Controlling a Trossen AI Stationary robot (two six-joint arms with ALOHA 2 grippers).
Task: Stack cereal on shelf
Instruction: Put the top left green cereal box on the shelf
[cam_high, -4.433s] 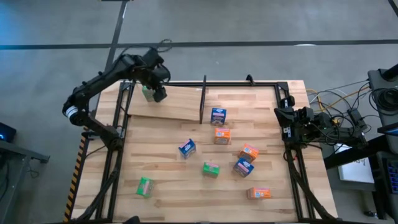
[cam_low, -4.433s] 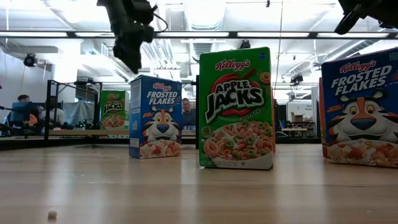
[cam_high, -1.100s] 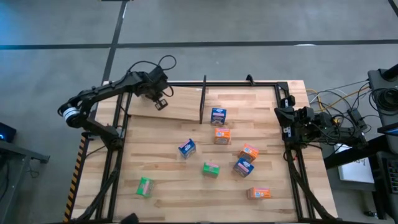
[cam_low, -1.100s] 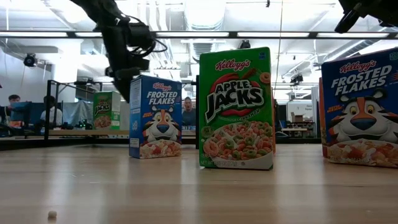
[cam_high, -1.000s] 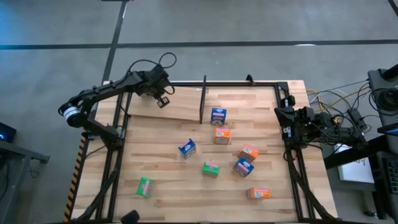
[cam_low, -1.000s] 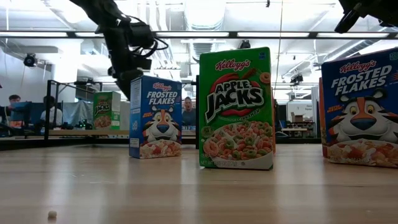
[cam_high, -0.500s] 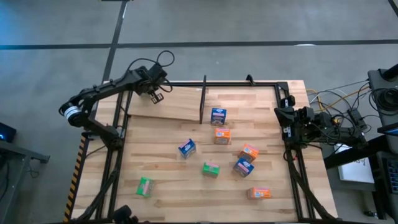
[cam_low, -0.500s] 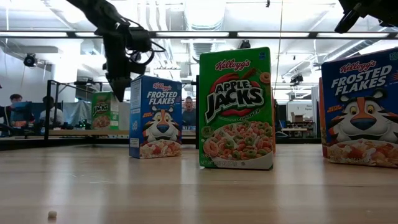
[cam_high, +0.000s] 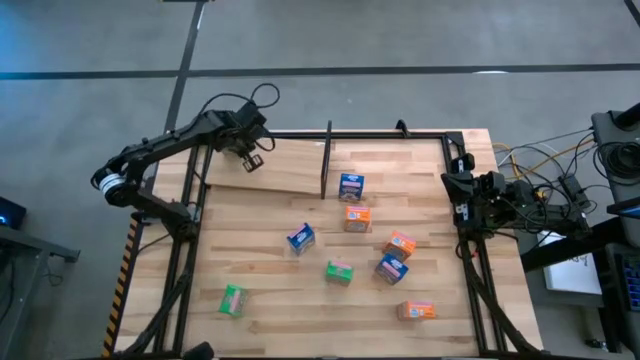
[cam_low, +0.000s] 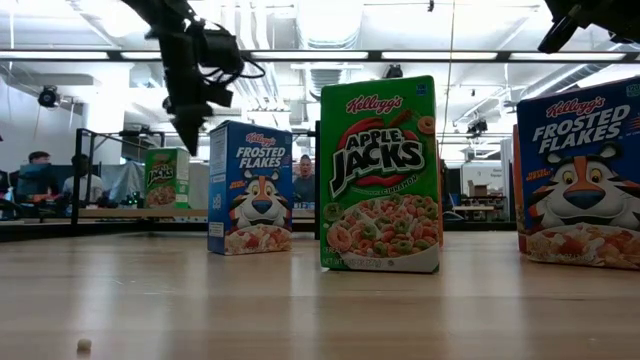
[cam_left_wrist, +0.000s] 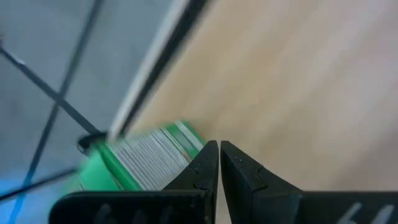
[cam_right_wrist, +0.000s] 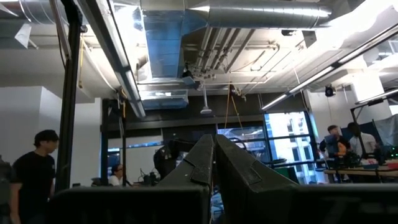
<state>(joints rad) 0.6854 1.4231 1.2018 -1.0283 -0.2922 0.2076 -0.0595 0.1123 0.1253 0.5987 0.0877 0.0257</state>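
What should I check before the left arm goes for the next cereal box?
1. Left gripper empty: ok. Its fingers are shut with nothing between them.
2. Fingers open for the next grasp: not ok.
3. Green box upright on the shelf: ok, as the low view shows.
4. Left gripper clear of that box: cannot tell. The box sits close beside the fingers in the left wrist view.
5. Right gripper out of the way: ok. It is parked at the table's right edge.
6. Boxes left to fetch: not ok. Eight lie on the tabletop, the blue box among the nearest.
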